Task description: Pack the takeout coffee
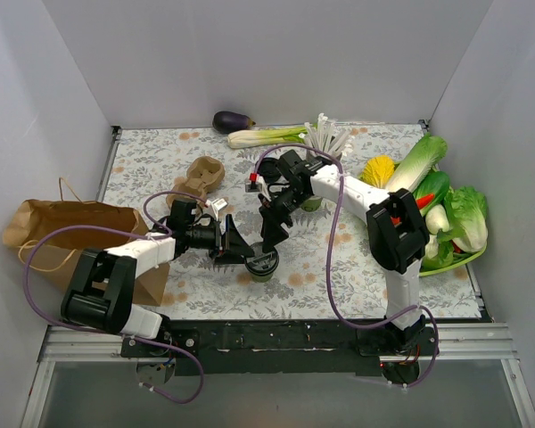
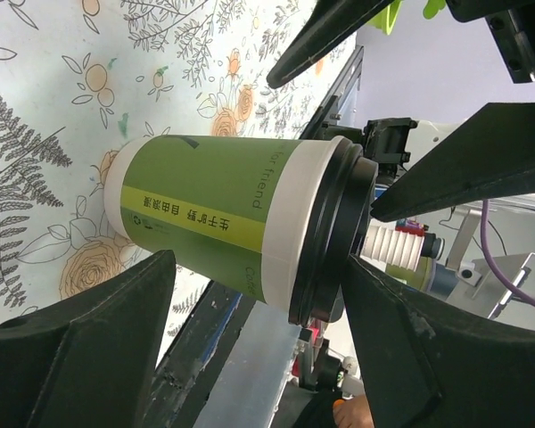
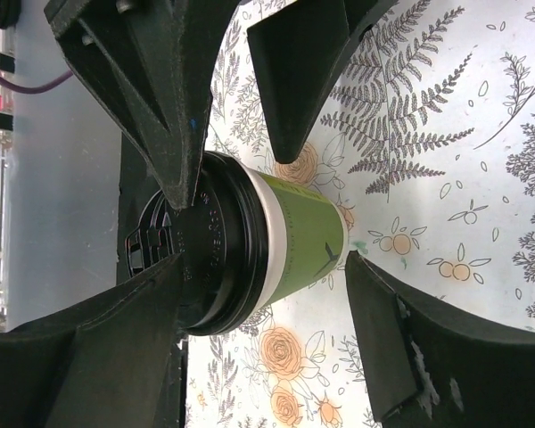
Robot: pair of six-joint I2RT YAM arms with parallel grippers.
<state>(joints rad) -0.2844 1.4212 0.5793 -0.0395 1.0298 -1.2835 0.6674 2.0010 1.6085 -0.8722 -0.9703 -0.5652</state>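
Jaws, two spread pairs, flank one takeout coffee (image 1: 261, 265)

Floral cloth (image 1: 374, 267) covers the table; brown paper bag (image 1: 62, 227) stands upright at the left edge; eggplant (image 1: 233, 121) and leek (image 1: 263, 136) lie at the far edge; green plate (image 1: 455, 261) at right holds leafy vegetables (image 1: 468, 218).

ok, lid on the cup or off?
On. The black lid sits seated over the white rim of the cup in both wrist views.
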